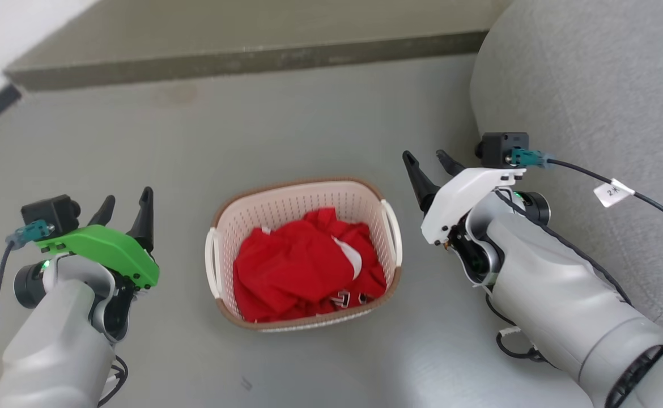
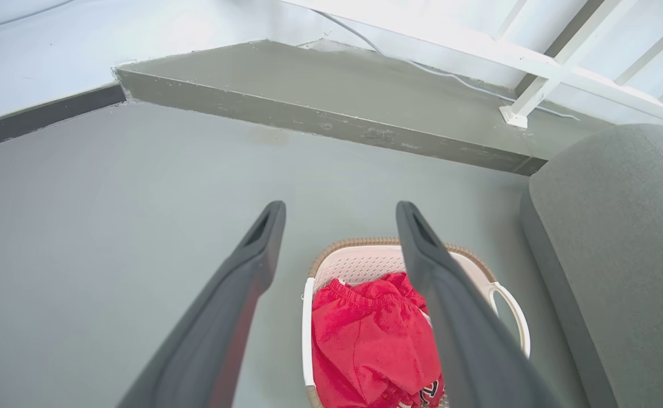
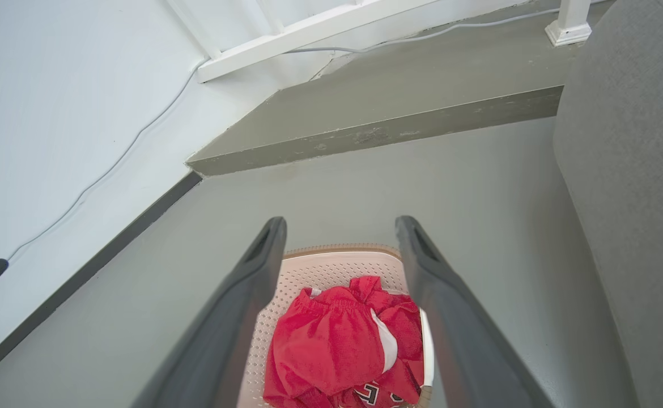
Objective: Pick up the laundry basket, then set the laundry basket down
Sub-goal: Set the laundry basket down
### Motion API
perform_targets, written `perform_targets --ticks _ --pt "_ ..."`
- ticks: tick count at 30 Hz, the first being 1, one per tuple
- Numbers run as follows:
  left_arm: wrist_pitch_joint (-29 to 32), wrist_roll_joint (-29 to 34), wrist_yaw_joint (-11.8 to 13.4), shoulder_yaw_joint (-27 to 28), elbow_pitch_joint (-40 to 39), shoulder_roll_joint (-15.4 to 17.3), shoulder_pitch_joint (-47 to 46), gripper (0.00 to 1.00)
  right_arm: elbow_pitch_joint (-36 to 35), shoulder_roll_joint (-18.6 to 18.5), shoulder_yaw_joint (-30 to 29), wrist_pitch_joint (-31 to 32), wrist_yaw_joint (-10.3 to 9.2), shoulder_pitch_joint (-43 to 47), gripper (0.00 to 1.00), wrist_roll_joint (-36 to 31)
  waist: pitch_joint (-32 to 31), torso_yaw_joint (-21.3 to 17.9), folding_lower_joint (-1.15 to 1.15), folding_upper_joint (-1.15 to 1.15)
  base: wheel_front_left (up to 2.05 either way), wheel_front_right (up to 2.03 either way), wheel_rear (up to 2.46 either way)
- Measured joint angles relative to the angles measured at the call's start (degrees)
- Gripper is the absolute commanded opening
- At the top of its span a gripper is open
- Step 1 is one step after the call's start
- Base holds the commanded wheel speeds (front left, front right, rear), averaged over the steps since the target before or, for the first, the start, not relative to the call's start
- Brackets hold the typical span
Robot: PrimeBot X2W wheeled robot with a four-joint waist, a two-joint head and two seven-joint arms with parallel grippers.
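One small cream-white perforated plastic laundry basket (image 1: 286,211), rounded-rectangular with a brown woven-look rim, stands on the smooth matte grey floor (image 1: 252,124) between the two arms and touches neither. It holds a crumpled red fabric garment (image 1: 300,266) that covers most of its bottom and shows a white panel and a patch of black-and-white lettering near the front wall. A white loop handle (image 1: 394,226) curves off each short side.

The green-shelled left gripper (image 1: 127,197) hovers well to the basket's left, its two long dark tapered fingers spread apart with nothing between them. The white-shelled right gripper (image 1: 425,156) hangs near the basket's right handle, fingers likewise parted and empty.

The head view takes in the whole basket from above. The left wrist view, looking past the left gripper (image 2: 340,207), has the basket (image 2: 360,262) partly hidden behind one finger, the garment (image 2: 365,340) inside it, and one handle (image 2: 515,317) clear on the far side. It also shows a white painted railing (image 2: 541,68) and a thin pale cable (image 2: 450,76) running along a raised grey concrete step (image 2: 320,85). The right wrist view frames the basket (image 3: 320,271) and garment (image 3: 331,340) between the fingers of the right gripper (image 3: 340,222).

A large rounded grey fabric-covered seat (image 1: 592,85) with a fine weave sits beside the right arm.
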Motion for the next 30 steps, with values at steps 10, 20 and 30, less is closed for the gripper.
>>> perform_targets --ticks 10,20,30 --pt "0.0 5.0 2.3 6.3 -8.7 0.8 5.4 1.00 -7.6 -1.9 -5.9 -0.1 -0.31 4.2 1.00 -6.6 -5.3 -0.4 0.00 0.00 0.00 0.00 0.00" --pt "-0.2 10.0 4.1 12.9 -18.4 1.3 12.5 1.00 -16.4 -3.0 -13.7 -0.1 -2.13 11.2 1.00 -12.6 -8.6 -0.7 0.00 0.00 0.00 0.00 0.00" --pt "-0.2 15.4 4.7 17.2 -27.0 -0.8 19.1 1.00 -22.6 -3.6 -18.1 -0.1 -2.34 18.8 1.00 -18.6 -10.2 -0.6 0.00 0.00 0.00 0.00 0.00"
